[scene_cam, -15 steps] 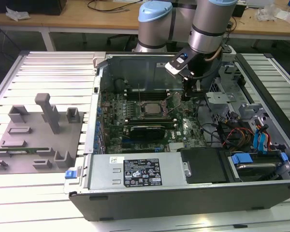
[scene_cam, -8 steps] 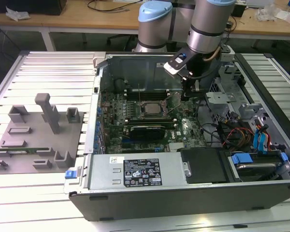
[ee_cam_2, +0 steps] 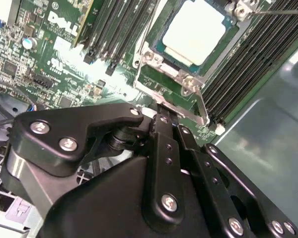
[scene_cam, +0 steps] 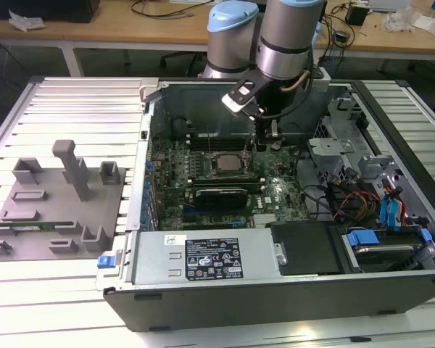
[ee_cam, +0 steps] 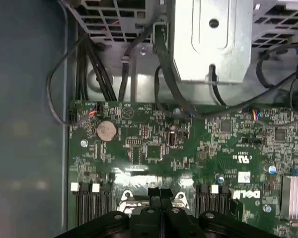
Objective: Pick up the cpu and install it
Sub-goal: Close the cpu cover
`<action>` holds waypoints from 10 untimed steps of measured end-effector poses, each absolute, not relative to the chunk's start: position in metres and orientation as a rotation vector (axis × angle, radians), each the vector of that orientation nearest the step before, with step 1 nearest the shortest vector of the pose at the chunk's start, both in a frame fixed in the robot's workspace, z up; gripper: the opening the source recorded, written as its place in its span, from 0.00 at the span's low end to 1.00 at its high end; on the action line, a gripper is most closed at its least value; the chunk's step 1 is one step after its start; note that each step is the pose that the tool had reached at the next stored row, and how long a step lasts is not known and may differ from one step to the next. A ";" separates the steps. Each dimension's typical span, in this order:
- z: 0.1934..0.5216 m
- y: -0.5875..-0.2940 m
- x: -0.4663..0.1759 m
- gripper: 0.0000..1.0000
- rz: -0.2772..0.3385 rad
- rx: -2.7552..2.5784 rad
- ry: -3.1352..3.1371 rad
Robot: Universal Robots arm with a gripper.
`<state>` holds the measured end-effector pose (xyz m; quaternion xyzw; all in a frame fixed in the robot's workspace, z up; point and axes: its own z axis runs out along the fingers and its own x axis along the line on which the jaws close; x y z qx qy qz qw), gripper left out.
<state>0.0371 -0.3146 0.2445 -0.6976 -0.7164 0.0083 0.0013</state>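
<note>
Exterior view: high, well back, angled down over whole open computer case (scene_cam: 290, 308). Both wrist views: close above motherboard (ee_cam: 188, 148). Second wrist view facing cpu (ee_cam_2: 193, 32); socket (ee_cam_2: 186, 82) surround shared.

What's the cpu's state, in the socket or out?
In. In the second wrist view the cpu lies flat inside the socket, with the metal frame around its edges.

Pale matt metal cpu (ee_cam_2: 193, 30), glossy green motherboard (ee_cam_2: 39, 59)
</note>
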 end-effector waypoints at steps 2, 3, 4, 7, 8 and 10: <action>0.244 -0.315 0.032 0.11 0.023 -2.190 -2.249; 0.244 -0.315 0.029 0.11 0.022 -2.190 -2.249; 0.244 -0.315 0.025 0.11 0.020 -2.190 -2.249; 0.244 -0.315 0.019 0.11 0.019 -2.190 -2.249; 0.244 -0.315 0.019 0.11 0.019 -2.190 -2.250; 0.244 -0.315 0.019 0.11 0.019 -2.190 -2.249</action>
